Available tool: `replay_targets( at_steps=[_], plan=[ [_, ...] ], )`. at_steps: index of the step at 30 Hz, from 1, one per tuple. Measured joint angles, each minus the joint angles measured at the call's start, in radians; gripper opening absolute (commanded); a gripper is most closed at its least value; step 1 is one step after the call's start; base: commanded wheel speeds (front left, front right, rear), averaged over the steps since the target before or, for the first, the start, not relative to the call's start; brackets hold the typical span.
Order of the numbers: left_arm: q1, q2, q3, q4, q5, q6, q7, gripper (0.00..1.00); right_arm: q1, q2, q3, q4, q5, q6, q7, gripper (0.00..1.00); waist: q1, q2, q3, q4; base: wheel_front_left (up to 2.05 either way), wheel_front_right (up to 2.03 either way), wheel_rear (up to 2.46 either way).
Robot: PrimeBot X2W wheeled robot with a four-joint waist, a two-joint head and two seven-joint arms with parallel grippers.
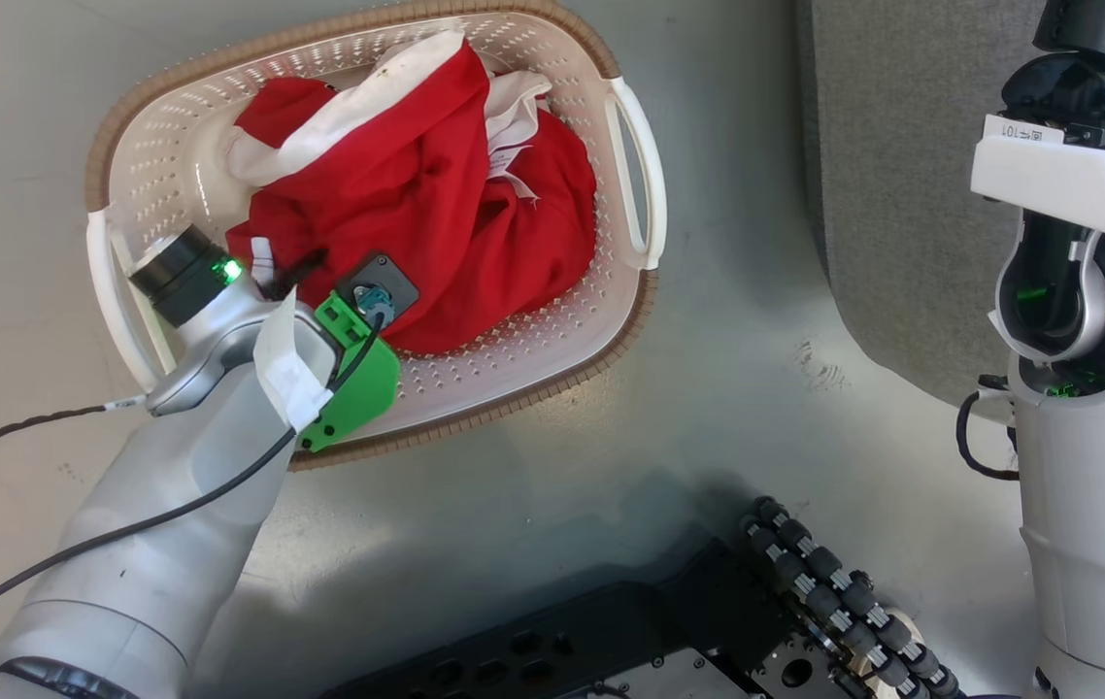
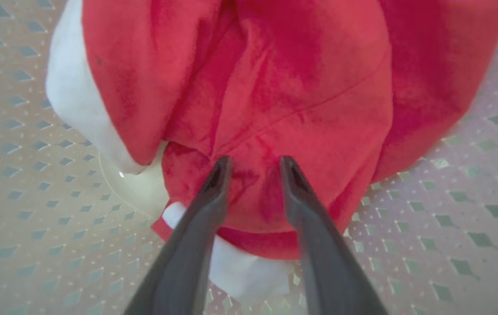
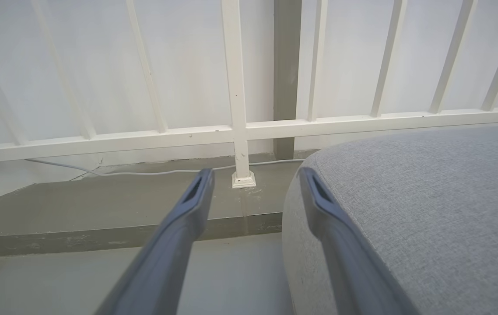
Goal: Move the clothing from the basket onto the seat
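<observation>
Grey floor (image 1: 708,388). White railing (image 3: 236,87) stands on raised grey ledge (image 3: 100,205); thin white cable (image 3: 144,173) along ledge.

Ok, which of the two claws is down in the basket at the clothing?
The left claw, its fingers at the red clothing in the basket; the right claw points past the grey seat.
</observation>
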Motion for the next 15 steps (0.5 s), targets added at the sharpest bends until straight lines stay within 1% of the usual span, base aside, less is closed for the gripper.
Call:
replay_targets(
  at_steps=[7,15],
  plan=[
    [-0.002,0.0,-0.01,0.045,-0.006,0.0,0.009,0.0,0.0,0.0,-0.01,0.0,0.001,0.0,0.0,1.0,0.0,0.0,-0.001,-0.011,0.0,0.0,0.0],
    [-0.013,-0.01,0.009,0.044,-0.034,0.0,-0.036,0.0,0.0,0.0,-0.041,0.005,0.0,0.0,0.0,1.0,0.0,0.0,-0.017,-0.008,0.0,0.0,0.0]
  ],
)
